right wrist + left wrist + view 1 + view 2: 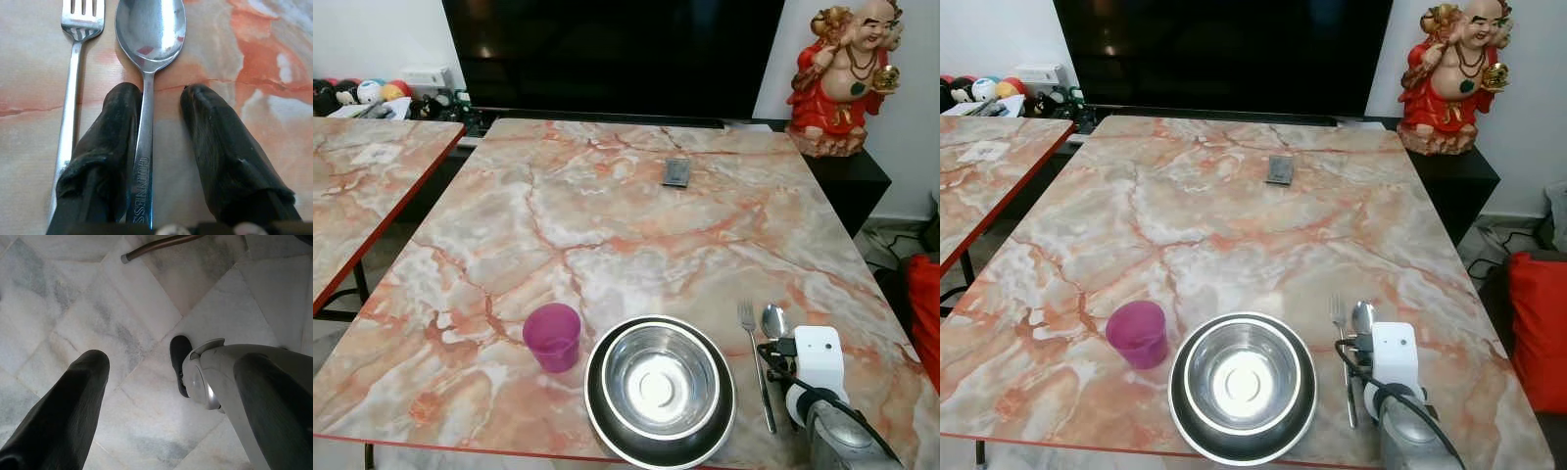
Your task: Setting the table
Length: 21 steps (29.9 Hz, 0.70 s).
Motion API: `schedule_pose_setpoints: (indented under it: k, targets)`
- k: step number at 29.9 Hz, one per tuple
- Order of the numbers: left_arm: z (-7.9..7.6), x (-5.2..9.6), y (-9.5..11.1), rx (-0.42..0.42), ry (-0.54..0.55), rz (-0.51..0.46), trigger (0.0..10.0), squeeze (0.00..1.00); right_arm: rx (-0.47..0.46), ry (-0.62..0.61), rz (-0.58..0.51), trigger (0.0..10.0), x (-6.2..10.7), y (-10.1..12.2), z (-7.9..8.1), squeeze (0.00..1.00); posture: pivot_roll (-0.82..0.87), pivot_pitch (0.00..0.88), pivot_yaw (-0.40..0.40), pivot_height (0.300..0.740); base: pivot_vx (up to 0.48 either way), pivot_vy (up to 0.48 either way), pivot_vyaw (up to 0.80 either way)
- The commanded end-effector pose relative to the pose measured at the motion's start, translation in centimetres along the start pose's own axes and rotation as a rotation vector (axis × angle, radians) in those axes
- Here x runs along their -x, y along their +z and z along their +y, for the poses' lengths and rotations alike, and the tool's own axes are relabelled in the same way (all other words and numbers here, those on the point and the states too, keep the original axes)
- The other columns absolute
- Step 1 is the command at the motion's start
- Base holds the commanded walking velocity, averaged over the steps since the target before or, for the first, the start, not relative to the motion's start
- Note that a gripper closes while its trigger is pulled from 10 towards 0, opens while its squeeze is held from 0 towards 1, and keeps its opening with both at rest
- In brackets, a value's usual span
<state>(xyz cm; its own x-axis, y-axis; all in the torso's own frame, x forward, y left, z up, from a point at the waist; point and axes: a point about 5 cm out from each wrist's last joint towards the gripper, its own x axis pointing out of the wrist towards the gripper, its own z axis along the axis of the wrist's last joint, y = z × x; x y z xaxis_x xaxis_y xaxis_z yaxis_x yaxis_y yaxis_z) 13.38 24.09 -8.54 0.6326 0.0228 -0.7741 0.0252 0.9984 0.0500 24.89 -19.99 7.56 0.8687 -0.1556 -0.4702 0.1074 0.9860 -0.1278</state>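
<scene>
A steel bowl (pixel 659 377) sits on a dark plate (pixel 607 431) at the near edge of the marble table (pixel 607 225). Left of it stands a purple cup (pixel 552 336). To the right of the plate a fork (pixel 756 367) and a spoon (pixel 772 320) lie side by side. My right gripper (pixel 161 93) is low over the table, open, with the spoon's handle (pixel 145 161) lying between its fingers against one pad. Its white wrist housing (pixel 819 357) covers the handle in the eye views. My left gripper (pixel 171 364) hangs open over the floor.
A small dark flat device (pixel 676 171) lies farther back on the table. A television (pixel 617 54) and a red statue (pixel 842 73) stand behind it. A second marble table (pixel 362 186) is at the left, and a red object (pixel 925 304) at the right edge.
</scene>
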Motion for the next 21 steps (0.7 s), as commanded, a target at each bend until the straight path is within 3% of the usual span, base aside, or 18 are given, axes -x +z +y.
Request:
schedule_pose_setpoints:
  k: [1,21]
  targets:
    - [0.27,0.12,-0.22,-0.012,0.004,0.011,10.0,0.00,0.015,-0.014,0.023,10.0,-0.01,-0.26,-0.16,0.00,-0.04,0.093,-0.013,0.740,0.000,0.000,0.00]
    - [0.30,0.12,-0.20,-0.012,0.004,0.011,10.0,0.00,0.046,-0.071,0.040,10.0,-0.15,-0.50,-0.84,0.00,-0.04,0.094,-0.012,0.740,0.000,0.000,0.00]
